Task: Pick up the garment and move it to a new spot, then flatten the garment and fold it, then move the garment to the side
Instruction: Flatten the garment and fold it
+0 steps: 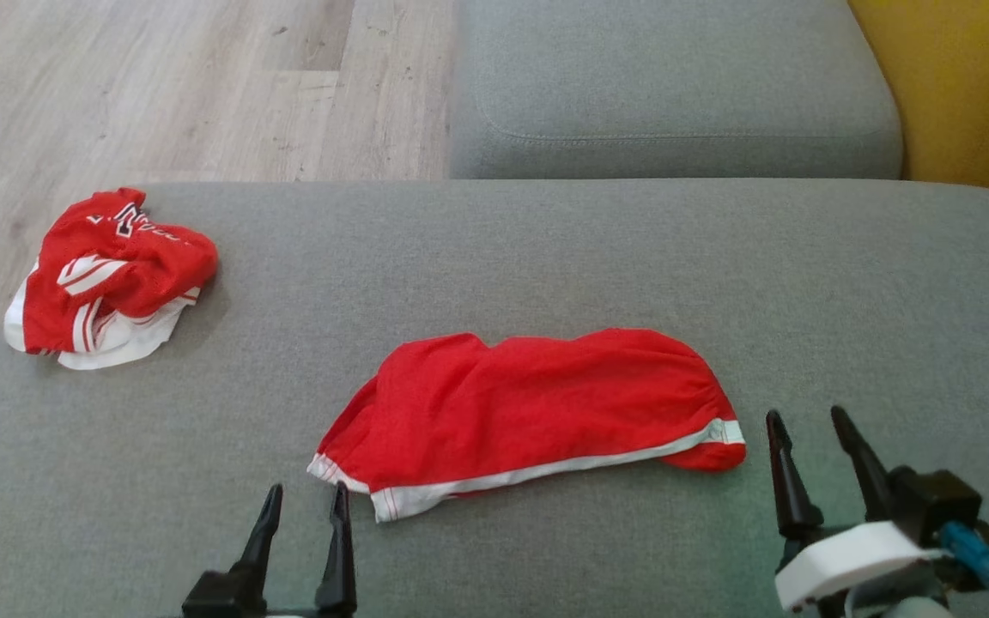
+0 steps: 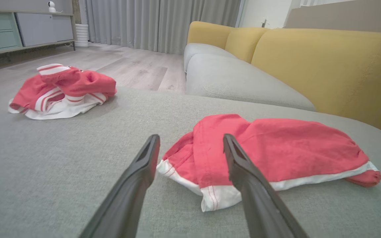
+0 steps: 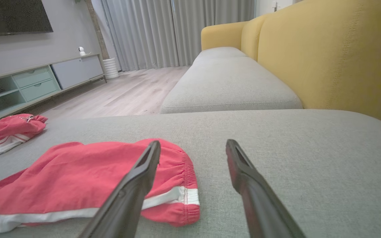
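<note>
A red garment with a white hem (image 1: 529, 412) lies folded in a long strip on the grey sofa seat (image 1: 546, 257), near its front edge. My left gripper (image 1: 306, 495) is open just in front of the garment's left corner, seen close as the red garment (image 2: 276, 152) beyond the open left gripper (image 2: 190, 138). My right gripper (image 1: 806, 419) is open just right of the garment's elastic end; in the right wrist view the garment (image 3: 88, 178) lies left of my open right gripper (image 3: 193, 142). Nothing sits between either pair of fingers.
A second red and white garment (image 1: 104, 275) lies crumpled at the seat's far left corner, also the crumpled garment (image 2: 61, 91). Another grey seat cushion (image 1: 675, 86) and a yellow backrest (image 1: 967, 86) lie beyond. Wooden floor (image 1: 160, 86) is at the upper left.
</note>
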You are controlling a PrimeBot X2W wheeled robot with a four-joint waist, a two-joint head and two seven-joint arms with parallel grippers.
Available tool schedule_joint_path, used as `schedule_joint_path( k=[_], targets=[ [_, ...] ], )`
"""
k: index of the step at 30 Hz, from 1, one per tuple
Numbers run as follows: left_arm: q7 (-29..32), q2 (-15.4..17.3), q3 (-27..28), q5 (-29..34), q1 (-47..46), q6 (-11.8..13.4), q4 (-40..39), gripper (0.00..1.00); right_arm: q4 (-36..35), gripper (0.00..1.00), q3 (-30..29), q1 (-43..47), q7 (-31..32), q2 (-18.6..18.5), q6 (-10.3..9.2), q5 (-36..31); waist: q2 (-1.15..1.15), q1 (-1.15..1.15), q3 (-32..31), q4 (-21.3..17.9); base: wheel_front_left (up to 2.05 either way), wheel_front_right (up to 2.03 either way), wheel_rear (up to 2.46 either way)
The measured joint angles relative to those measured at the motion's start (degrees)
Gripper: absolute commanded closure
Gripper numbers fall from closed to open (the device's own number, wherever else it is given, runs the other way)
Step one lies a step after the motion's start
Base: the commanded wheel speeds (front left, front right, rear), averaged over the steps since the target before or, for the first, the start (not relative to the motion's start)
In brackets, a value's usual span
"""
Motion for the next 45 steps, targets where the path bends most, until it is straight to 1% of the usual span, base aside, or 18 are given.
schedule_joint_path(
  k=[14, 18, 22, 26, 29, 36, 41, 45],
  targets=[
    [0.0, 0.1, 0.2, 0.0, 0.6, 0.0, -0.1, 0.0, 0.0, 0.0, 1.2, 1.3, 0.8, 0.0, 0.0, 0.0, 0.0, 0.0, 0.1, 0.4, 0.0, 0.0, 0.0],
    [1.0, 0.0, -0.8, 0.0, 0.5, -0.3, 0.4, 0.0, 0.0, 0.0, 1.2, 1.3, 0.8, 0.0, 0.0, -0.3, 0.0, 0.0, 0.6, 0.3, 0.0, 0.0, 0.0],
    [4.5, -1.0, -3.5, 0.0, -0.3, -2.1, 4.0, 0.0, 0.0, 0.0, 1.3, 1.3, 0.9, 0.0, 0.0, -0.9, 0.0, 0.01, 1.5, 0.0, 0.0, 0.0, 0.0],
    [6.2, -2.9, -4.1, -1.5, -2.1, -3.2, 7.7, 0.0, -0.1, 0.0, 1.9, 1.2, 1.3, 0.0, 0.0, -1.3, 0.0, 0.01, 2.4, -1.0, 0.0, 0.0, 0.0],
    [6.2, -4.0, -4.1, -2.3, -4.1, -4.2, 10.8, 0.0, -0.1, 0.0, 1.9, 1.2, 1.4, 0.0, 0.0, -1.7, 0.0, 0.01, 3.2, -1.9, 0.0, 0.0, 0.0],
    [5.9, -5.9, -3.8, -3.9, -7.0, -5.0, 17.8, 0.0, -1.0, 0.0, 2.3, 0.7, 2.3, 0.0, 0.0, -2.4, 0.0, 0.01, 5.3, -3.7, 0.0, 0.0, 0.0],
    [4.4, -6.5, -3.7, -4.1, -9.4, -6.0, 20.5, 0.0, -1.7, 0.0, 2.4, 0.3, 2.4, 0.0, 0.0, -2.7, 0.0, 0.02, 6.6, -4.6, 0.0, 0.0, 0.0],
    [3.0, -7.2, -3.6, -4.1, -10.4, -6.2, 22.0, 0.0, -1.8, 0.0, 2.4, 0.3, 2.4, 0.0, 0.0, -2.8, 0.0, 0.01, 7.3, -4.9, 0.0, 0.0, 0.0]
  ],
)
